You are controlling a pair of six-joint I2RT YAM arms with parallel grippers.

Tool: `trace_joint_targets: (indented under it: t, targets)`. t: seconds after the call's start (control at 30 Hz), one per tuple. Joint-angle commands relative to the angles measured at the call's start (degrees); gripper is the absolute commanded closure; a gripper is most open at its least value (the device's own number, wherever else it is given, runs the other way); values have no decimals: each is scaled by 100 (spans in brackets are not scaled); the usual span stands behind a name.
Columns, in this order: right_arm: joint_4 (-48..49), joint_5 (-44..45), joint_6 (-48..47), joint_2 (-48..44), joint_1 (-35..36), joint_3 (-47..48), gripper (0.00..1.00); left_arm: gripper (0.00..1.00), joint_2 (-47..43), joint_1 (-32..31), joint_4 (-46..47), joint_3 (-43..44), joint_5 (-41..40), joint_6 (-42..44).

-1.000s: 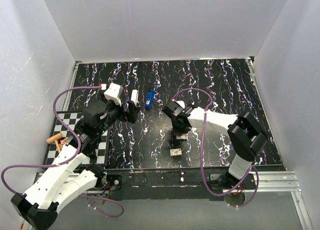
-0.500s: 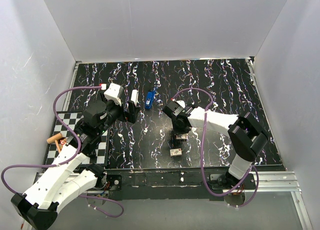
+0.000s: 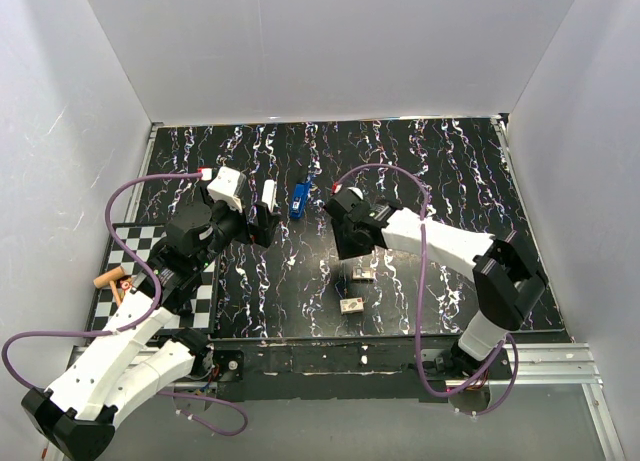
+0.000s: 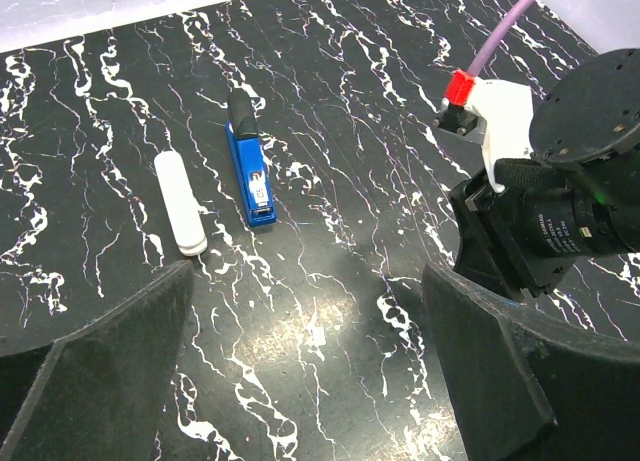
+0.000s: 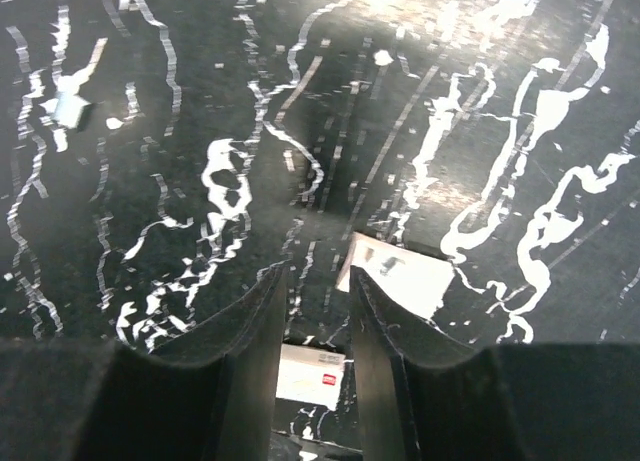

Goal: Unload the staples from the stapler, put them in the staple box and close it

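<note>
The blue stapler [image 4: 248, 166] lies flat on the bench [image 4: 400, 101], upper left in the left wrist view, with a white stick [image 4: 180, 201] just beside it. My left gripper [image 4: 310, 381] hangs near them, spread wide and still. The right gripper [image 5: 315, 311] shows a narrow gap holding nothing, low over small pale blocks [image 5: 395, 273], which I judge are cardboard boxes well apart from the stapler.

Black marbled table [image 3: 450, 161] — on it a blue stapler [image 4: 248, 171], a white tube [image 4: 180, 203], 2 small boxes [image 3: 352, 305].
</note>
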Motion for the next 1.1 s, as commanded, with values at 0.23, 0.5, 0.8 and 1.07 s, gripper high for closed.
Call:
trace_joint_targets:
  t: [0.23,0.5,0.8,1.07]
  targets:
    - [35,-483,-102,749,474,1221,55,2,-88,-5,27,6,9,10]
    - [104,-597,618,1365,650,1740,44,2,-176,-5,27,6,-44,19]
    - [210,-633,1321,1900,755,2091,42,2,-246,-5,27,6,-88,28]
    - [70,-536,1708,2323,852,2452,41,2,-298,-5,27,6,-106,37]
